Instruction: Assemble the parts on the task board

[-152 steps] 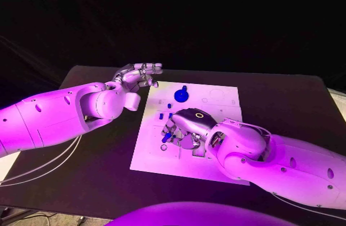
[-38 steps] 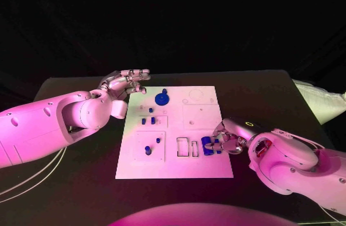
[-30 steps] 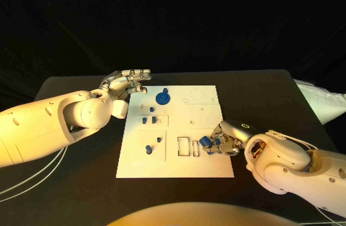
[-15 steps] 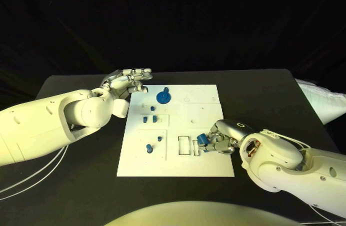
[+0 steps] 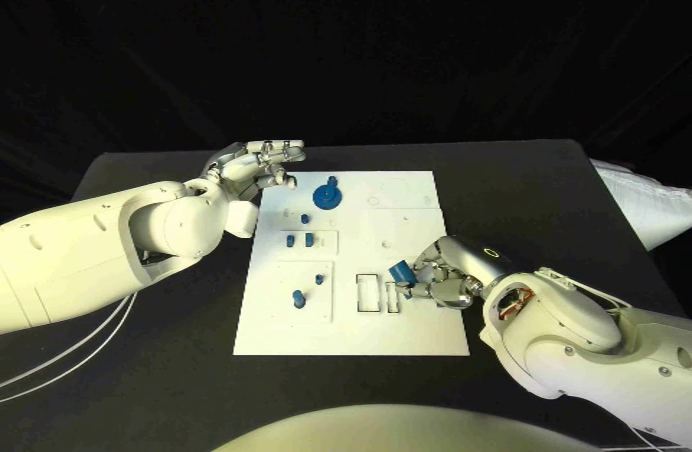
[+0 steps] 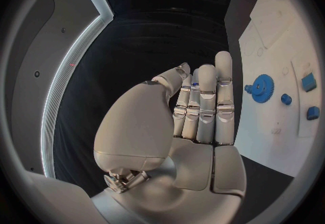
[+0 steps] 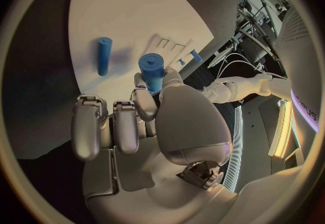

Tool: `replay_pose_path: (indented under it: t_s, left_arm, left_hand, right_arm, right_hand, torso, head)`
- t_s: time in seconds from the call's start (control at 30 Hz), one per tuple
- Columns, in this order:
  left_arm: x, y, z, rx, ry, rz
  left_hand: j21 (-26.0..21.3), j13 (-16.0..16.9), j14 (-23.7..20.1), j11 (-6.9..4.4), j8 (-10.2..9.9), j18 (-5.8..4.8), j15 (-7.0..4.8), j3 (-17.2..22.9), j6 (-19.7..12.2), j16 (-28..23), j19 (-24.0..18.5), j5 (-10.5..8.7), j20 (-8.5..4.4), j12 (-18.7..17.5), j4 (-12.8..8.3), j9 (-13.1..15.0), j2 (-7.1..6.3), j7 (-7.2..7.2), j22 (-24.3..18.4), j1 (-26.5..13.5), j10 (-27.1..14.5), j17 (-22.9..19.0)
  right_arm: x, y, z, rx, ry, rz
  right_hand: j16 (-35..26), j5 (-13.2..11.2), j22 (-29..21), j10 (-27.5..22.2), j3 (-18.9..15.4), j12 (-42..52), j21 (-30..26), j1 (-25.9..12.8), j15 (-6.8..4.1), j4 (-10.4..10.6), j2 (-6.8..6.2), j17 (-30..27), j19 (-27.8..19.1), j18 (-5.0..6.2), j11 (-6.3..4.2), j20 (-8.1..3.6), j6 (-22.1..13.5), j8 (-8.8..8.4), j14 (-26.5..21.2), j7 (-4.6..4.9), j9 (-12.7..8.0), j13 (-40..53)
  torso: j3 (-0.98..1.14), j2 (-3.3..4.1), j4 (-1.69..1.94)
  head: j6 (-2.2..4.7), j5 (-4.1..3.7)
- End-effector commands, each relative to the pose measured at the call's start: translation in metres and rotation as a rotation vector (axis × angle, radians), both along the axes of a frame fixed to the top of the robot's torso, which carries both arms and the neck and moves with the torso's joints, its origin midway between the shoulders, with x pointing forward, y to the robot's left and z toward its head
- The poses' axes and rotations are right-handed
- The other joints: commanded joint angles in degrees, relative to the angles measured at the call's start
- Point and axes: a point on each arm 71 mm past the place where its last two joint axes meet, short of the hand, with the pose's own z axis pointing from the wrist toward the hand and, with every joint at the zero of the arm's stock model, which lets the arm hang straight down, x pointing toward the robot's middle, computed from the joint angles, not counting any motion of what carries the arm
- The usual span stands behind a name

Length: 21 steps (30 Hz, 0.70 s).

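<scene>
Table [image 5: 159, 372]: black, matte, with the white task board [image 5: 346, 332] sitting pretty much in the middle of it.
Room: just dark behind the table, a black backdrop all round.
Task board: plain white plate with outlined slots; a blue gear [image 5: 326, 194] sat near its far edge, a few small blue parts [image 5: 297, 240] on the left half, one more blue part [image 5: 297, 297] nearer the front-left.
Right hand [image 5: 440, 277]: was at the board's right edge, pinching a blue cylinder [image 5: 400, 272] between thumb and a finger, other fingers loosely curled. The right wrist view showed the same cylinder [image 7: 151, 71] upright in the pinch, over the board.
Loose peg [image 7: 103, 55]: a second blue cylinder lay flat on the board just beside the held one.
Left hand [image 5: 260, 167]: hovered off the board's far-left corner, near the gear, fingers straight and side by side, holding nothing.
</scene>
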Motion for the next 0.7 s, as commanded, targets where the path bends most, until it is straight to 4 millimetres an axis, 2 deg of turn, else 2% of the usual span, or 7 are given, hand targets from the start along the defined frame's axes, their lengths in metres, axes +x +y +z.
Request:
replay_pose_path:
  t_s: [0.03,0.13,0.3,0.33,0.7]
  left_arm:
    - [-0.001,-0.003,0.001,-0.011,-0.004,-0.028]
    - [-0.001,-0.004,0.000,-0.011,-0.003,-0.032]
    - [-0.002,-0.004,0.000,-0.011,-0.003,-0.033]
    - [-0.002,-0.004,0.000,-0.011,-0.003,-0.033]
    - [-0.002,-0.005,0.000,-0.012,-0.002,-0.037]
  left_hand:
    - [-0.2,-0.1,-0.3,0.04,0.3,0.58,0.07,-0.1,-0.2,0.3,-0.1,-0.13,-0.24,0.4,-0.3,-0.1,0.33,0.04,-0.1,0.2,-0.3,-0.1]
    - [-0.2,-0.1,-0.3,0.04,0.3,0.58,0.07,-0.1,-0.2,0.3,-0.1,-0.13,-0.24,0.4,-0.3,-0.1,0.33,0.04,-0.1,0.2,-0.4,-0.1]
    - [-0.2,-0.1,-0.3,0.05,0.3,0.58,0.07,-0.1,-0.2,0.3,-0.1,-0.13,-0.24,0.4,-0.3,-0.1,0.34,0.04,-0.1,0.2,-0.4,-0.1]
    - [-0.2,-0.1,-0.3,0.05,0.3,0.58,0.07,-0.1,-0.2,0.3,-0.1,-0.13,-0.24,0.4,-0.3,-0.1,0.34,0.04,-0.1,0.2,-0.4,-0.1]
    - [-0.2,-0.1,-0.3,0.05,0.3,0.58,0.07,-0.1,-0.2,0.4,-0.1,-0.13,-0.24,0.4,-0.3,-0.1,0.35,0.05,-0.1,0.2,-0.4,-0.1]
  right_arm:
    - [-0.001,0.004,0.005,0.114,-0.006,-0.055]
    - [-0.002,0.009,0.006,0.130,0.006,-0.048]
    - [-0.003,0.018,0.001,0.100,0.065,-0.011]
    - [-0.003,0.020,-0.001,0.087,0.081,0.002]
    - [-0.002,0.040,-0.011,0.039,0.156,0.071]
  right_hand:
    - [0.2,0.4,0.0,0.6,-0.2,0.0,0.1,0.2,-0.39,0.1,0.94,6.1,0.1,-0.41,-0.18,-0.41,0.5,0.12,4.5,-0.33,0.8,-0.2]
    - [0.1,0.4,-0.1,0.4,-0.2,-0.5,0.1,0.2,-0.40,0.1,0.96,6.0,0.0,-0.40,-0.17,-0.41,0.5,0.10,4.5,-0.33,0.8,-0.6]
    - [0.1,0.6,-0.1,0.2,-0.3,-0.9,0.1,-0.1,-0.39,0.2,1.21,6.0,0.0,-0.40,-0.16,-0.43,0.5,0.06,4.5,-0.31,0.8,-0.8]
    - [0.1,0.6,-0.1,0.2,-0.4,-1.0,0.1,-0.3,-0.39,0.2,1.28,6.0,0.0,-0.39,-0.16,-0.43,0.5,0.05,4.5,-0.31,0.9,-0.8]
    - [-0.1,-0.6,-0.3,0.1,-1.5,-2.2,0.0,-2.4,-0.47,0.3,2.56,5.7,-0.1,-0.36,-0.28,-0.46,0.8,0.11,4.4,-0.49,1.4,-1.2]
  torso:
    - [0.01,0.03,0.07]
    - [0.01,0.03,0.19]
    - [-0.12,0.05,0.45]
    - [-0.07,0.08,0.35]
    - [-0.06,0.09,0.45]
  head:
    - [0.09,0.01]
    - [0.16,-0.01]
    - [0.18,0.01]
    - [0.11,0.14]
    - [0.01,0.31]
